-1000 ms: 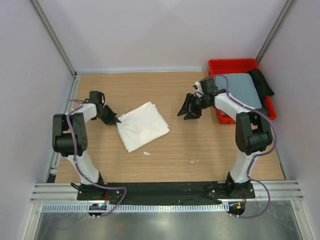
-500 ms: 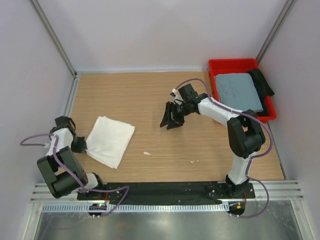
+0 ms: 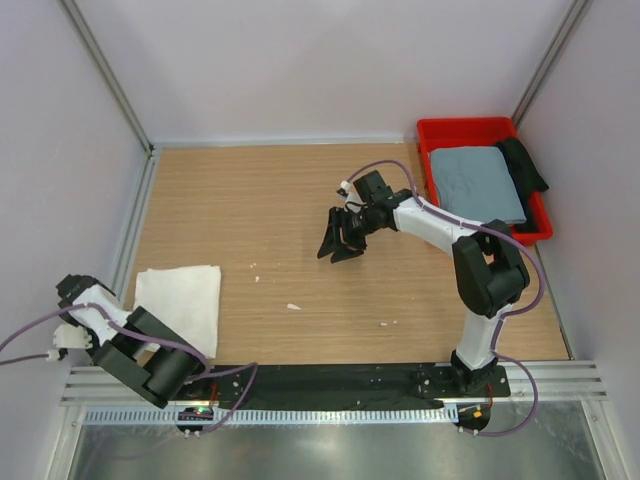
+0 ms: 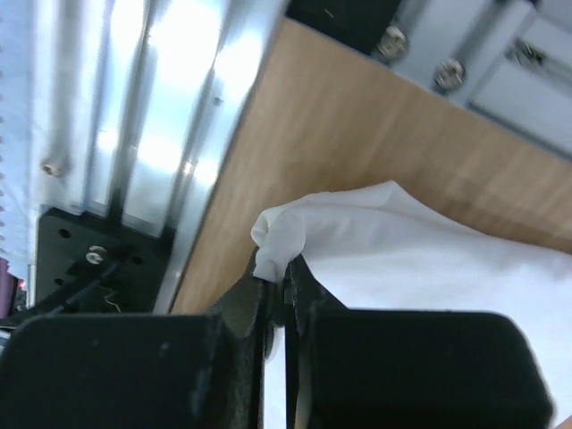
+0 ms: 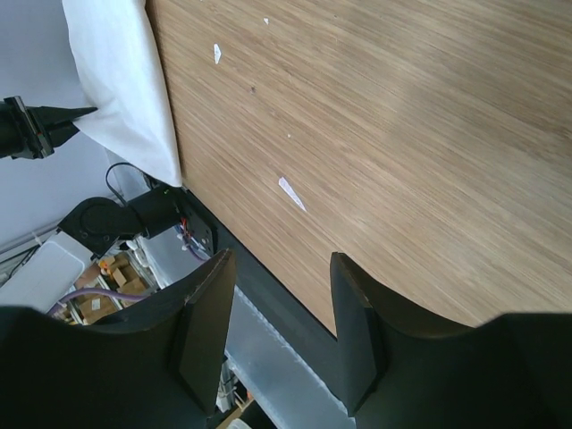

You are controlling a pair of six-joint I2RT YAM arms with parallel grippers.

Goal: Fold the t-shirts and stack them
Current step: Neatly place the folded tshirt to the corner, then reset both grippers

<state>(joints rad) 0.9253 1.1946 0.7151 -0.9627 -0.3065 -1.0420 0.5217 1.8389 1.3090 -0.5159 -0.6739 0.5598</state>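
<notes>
The left end effector (image 4: 277, 281) pinched a corner of the white t-shirt (image 3: 185, 300) at the near left edge of the tabletop (image 3: 290, 190). The right end effector (image 3: 338, 240) hung half open, empty. The grey-blue t-shirt (image 3: 478, 183) lay in the red bin (image 3: 465, 128). A slow let-go would have kept the fold flat.

the white t-shirt (image 4: 402, 241) runs off the left wrist view's right edge, one corner pinched out of sight inside the left end effector (image 4: 275, 284). dark cloth (image 3: 525, 160) beside the grey-blue t-shirt (image 3: 478, 185) is partly hidden. white specks (image 3: 293, 306) are too small to identify.
</notes>
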